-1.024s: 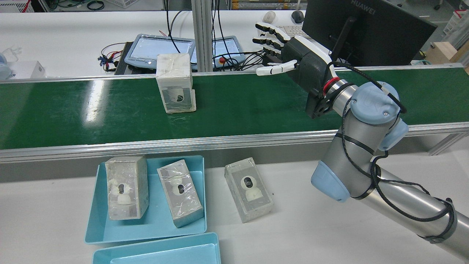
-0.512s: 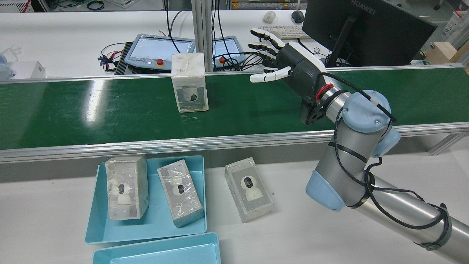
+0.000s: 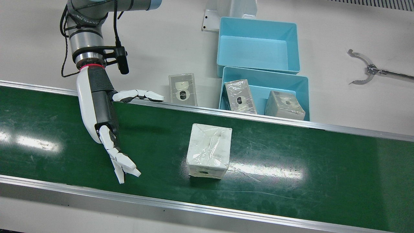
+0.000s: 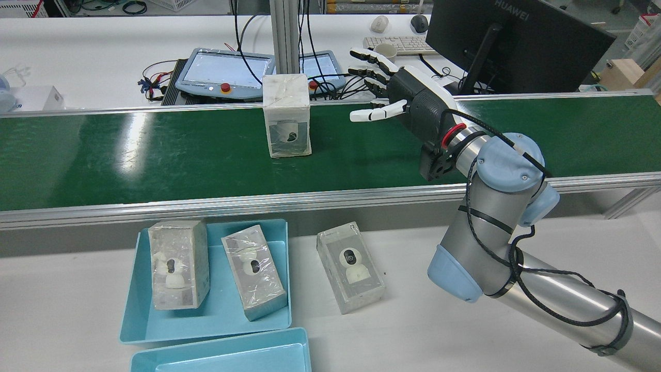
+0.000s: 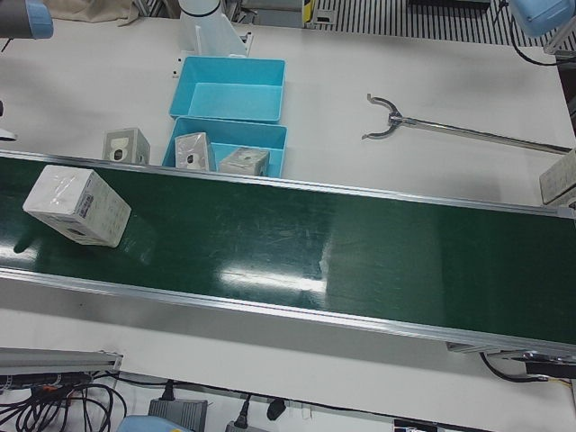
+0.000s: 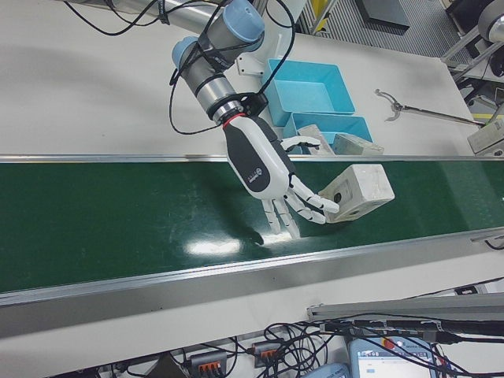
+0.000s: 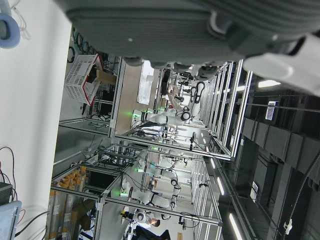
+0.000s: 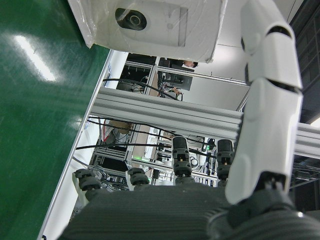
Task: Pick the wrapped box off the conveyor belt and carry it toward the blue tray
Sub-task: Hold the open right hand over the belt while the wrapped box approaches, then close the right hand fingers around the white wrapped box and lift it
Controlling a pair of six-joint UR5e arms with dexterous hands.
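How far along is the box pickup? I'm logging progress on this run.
Done: two wrapped boxes already lie in the blue tray; a third sits on the table beside it. In hand: nothing yet. The right hand is open above the conveyor belt, apart from the wrapped box standing there. Left: close on that box, lift it and carry it toward the tray.
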